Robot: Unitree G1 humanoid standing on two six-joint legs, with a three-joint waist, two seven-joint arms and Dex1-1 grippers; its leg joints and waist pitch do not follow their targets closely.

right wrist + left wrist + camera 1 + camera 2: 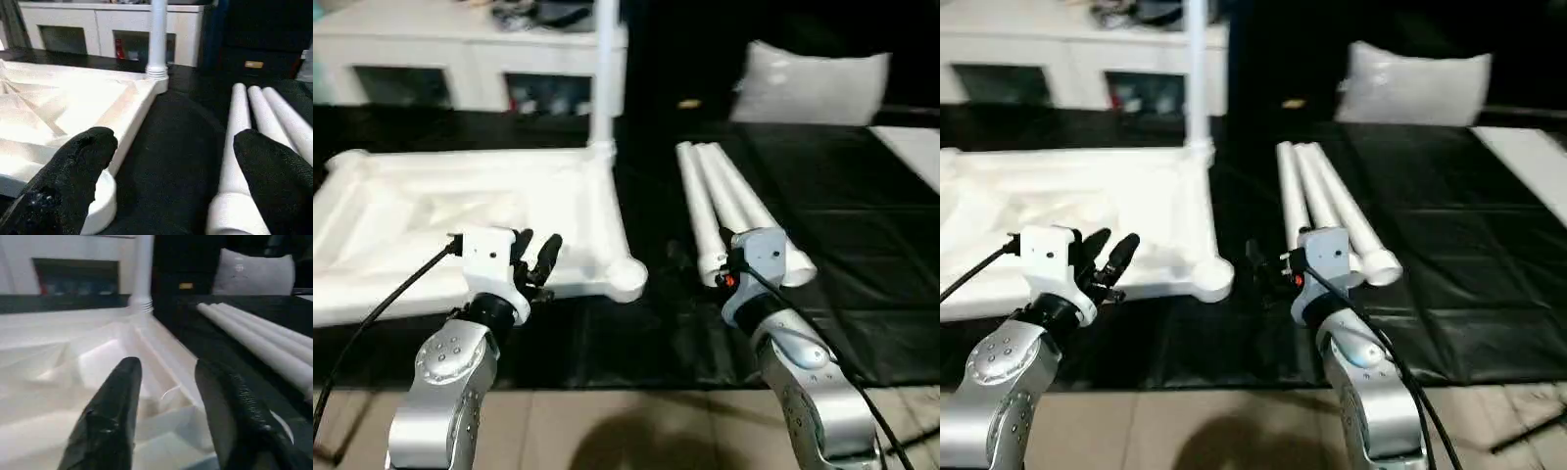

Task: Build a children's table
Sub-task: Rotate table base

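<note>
Table top: the white square top lies upside down on the black sheet, ribbed underside facing up, on the robot's left half of the work area.
Fitted leg: one white leg stands upright in the far corner socket nearest the middle of the scene.
Near corner: the round socket at the top's near corner toward the middle is open, with no leg in it, and lies close to the sheet's front edge.
Loose legs: three white legs lie side by side on the sheet, with narrow gaps between them, to the right of the top, their wider ends toward the robot.
Gap: a strip of bare black sheet runs between the top's right-hand rim and the loose legs.
Left gripper: the left gripper hovers over the top's near edge, fingers parted with nothing between them.
Right gripper: the right gripper hangs above the near ends of the loose legs, fingers spread wide and holding nothing.
Front edge: the sheet ends just ahead of the forearms, where tan floor begins.
Beyond: a white cabinet stands behind the top, and a grey-white cushion sits far right; wide open sheet lies right of the legs.
</note>
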